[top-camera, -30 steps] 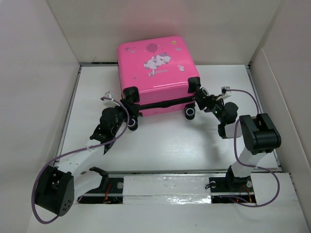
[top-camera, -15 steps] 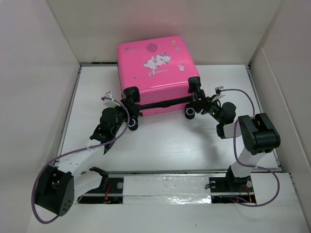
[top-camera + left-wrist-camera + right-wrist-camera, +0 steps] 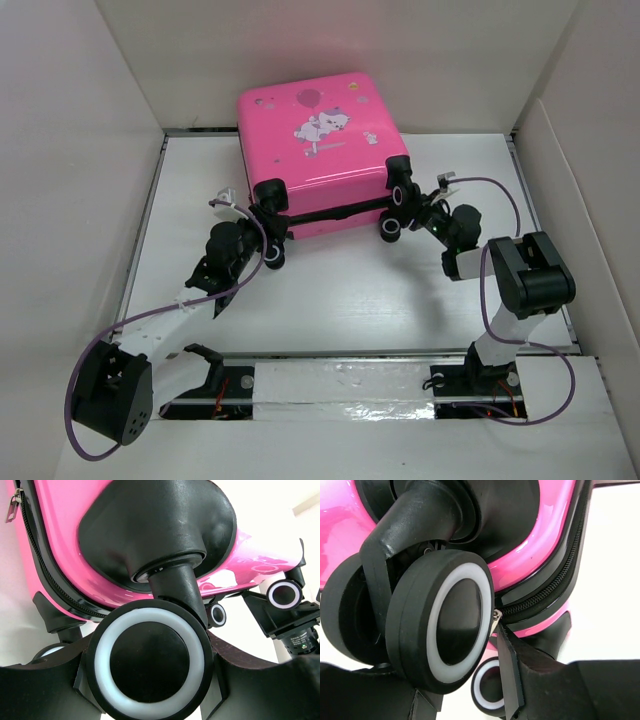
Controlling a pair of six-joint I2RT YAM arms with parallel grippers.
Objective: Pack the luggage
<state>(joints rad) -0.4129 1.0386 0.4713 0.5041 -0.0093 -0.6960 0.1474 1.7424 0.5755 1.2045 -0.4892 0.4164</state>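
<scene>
The luggage [image 3: 320, 140], a bright-pink hard-shell case with a cartoon animal print, lies flat and zipped shut at the back of the table. My left gripper [image 3: 272, 250] is at its near-left corner. In the left wrist view my left gripper [image 3: 150, 685] is shut on a black, white-ringed wheel [image 3: 150, 662], a finger pressing each side. My right gripper [image 3: 398, 208] is at the near-right corner. In the right wrist view my right gripper [image 3: 450, 670] straddles another wheel [image 3: 445, 630]. One fingertip [image 3: 507, 655] meets a metal zipper pull [image 3: 495, 619] at the wheel's rim, with a slim gap lower down.
White walls close in the white table [image 3: 330, 310] on the left, back and right, with a panel [image 3: 565, 190] leaning in on the right. Purple cables [image 3: 490, 250] loop off both arms. A taped strip [image 3: 340, 390] runs along the near edge between the arm bases.
The right gripper has moved left onto the near-right wheel and narrowed its jaws around it. The luggage has shifted slightly left. The left gripper has kept its grip and place.
</scene>
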